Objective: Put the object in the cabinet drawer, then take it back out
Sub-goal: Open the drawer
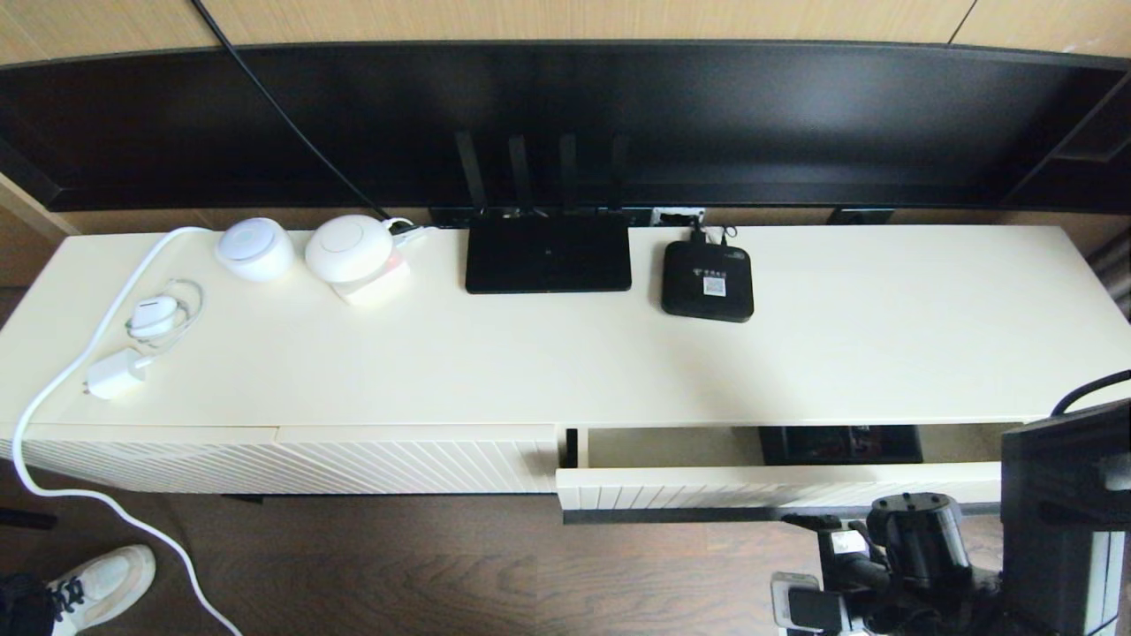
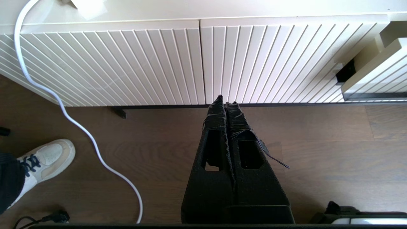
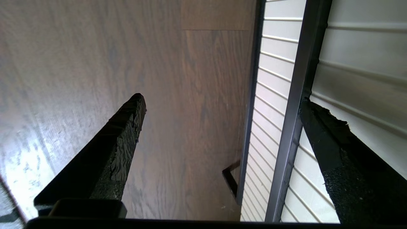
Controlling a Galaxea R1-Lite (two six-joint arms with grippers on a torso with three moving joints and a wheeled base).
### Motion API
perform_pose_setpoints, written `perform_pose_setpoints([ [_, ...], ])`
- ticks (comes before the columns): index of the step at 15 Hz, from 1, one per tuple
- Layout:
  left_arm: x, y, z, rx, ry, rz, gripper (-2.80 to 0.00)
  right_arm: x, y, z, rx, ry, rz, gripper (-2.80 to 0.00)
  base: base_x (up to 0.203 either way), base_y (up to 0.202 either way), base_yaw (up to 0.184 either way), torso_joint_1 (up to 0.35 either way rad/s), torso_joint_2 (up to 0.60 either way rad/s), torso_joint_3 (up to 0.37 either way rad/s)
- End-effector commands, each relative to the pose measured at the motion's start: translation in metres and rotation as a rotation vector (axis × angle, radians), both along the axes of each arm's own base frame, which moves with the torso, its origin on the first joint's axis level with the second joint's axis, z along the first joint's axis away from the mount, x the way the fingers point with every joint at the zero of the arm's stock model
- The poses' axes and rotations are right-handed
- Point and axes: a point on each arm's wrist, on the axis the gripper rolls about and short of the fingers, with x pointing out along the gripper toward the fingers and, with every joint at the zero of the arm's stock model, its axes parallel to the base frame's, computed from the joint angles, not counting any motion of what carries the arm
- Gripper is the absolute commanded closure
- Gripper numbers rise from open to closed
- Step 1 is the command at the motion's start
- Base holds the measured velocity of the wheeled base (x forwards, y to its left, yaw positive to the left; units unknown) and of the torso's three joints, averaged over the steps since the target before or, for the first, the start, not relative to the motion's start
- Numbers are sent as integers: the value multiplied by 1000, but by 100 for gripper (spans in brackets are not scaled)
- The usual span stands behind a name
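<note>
- Cabinet drawer [image 1: 778, 486]: cream, ribbed front, dark handle strip along its lower edge; partly pulled out at the lower right of the head view, below the cabinet top's front edge.
- Organizer box [image 1: 839, 443]: black, inside the drawer toward its right half; only a strip shows under the cabinet top, with small red items in it. Its compartments cannot be made out.
- Right gripper [image 3: 219, 108]: fingers spread wide, holding nothing. One finger [image 3: 337, 149] lies against the drawer's ribbed front just beside the handle strip [image 3: 292, 127]; the other finger [image 3: 120, 133] hangs over the wood floor [image 3: 95, 47]. In the head view the right arm sits at the lower right corner, in front of the drawer.
- Left gripper [image 2: 226, 103]: fingers pressed together, empty, pointing at the lower edge of the closed ribbed front panel [image 2: 127, 63] left of the drawer.
- Cabinet top [image 1: 884, 353]: cream, long, across the middle of the head view.
- Router [image 1: 548, 254]: flat, black, four antennas, at upper centre.
- Set-top box [image 1: 707, 280]: small, black, rounded, just right of the router.
- Two white round devices [image 1: 349, 247]: upper left of the cabinet top, side by side.
- White charger [image 1: 115, 375] and coiled cable [image 1: 159, 314]: far left.
- White power cord [image 1: 53, 389]: runs off the cabinet's left end to the floor.
- White sneaker [image 1: 97, 587]: lower left corner, on the floor.
</note>
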Motion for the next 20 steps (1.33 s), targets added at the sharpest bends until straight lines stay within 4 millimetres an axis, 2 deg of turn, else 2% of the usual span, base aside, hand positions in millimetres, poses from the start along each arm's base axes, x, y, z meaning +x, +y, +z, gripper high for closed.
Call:
perform_pose_setpoints([
  [1, 0, 0, 0, 0, 0, 0, 0, -7, -2, 9, 1, -17, 5, -280, 0, 0, 0, 0, 0, 0],
  [10, 0, 0, 0, 0, -1, 0, 0, -56, -12, 51, 59, -45, -32, -280, 0, 0, 0, 0, 0, 0],
  [14, 0, 0, 0, 0, 0, 0, 0, -74, -18, 70, 89, -42, -106, -280, 0, 0, 0, 0, 0, 0],
  [15, 0, 0, 0, 0, 0, 0, 0, -76, -19, 70, 99, -7, -143, 0, 0, 0, 0, 0, 0, 0],
  [20, 0, 0, 0, 0, 0, 0, 0, -77, -20, 80, 159, -15, -215, 0, 0, 0, 0, 0, 0, 0],
])
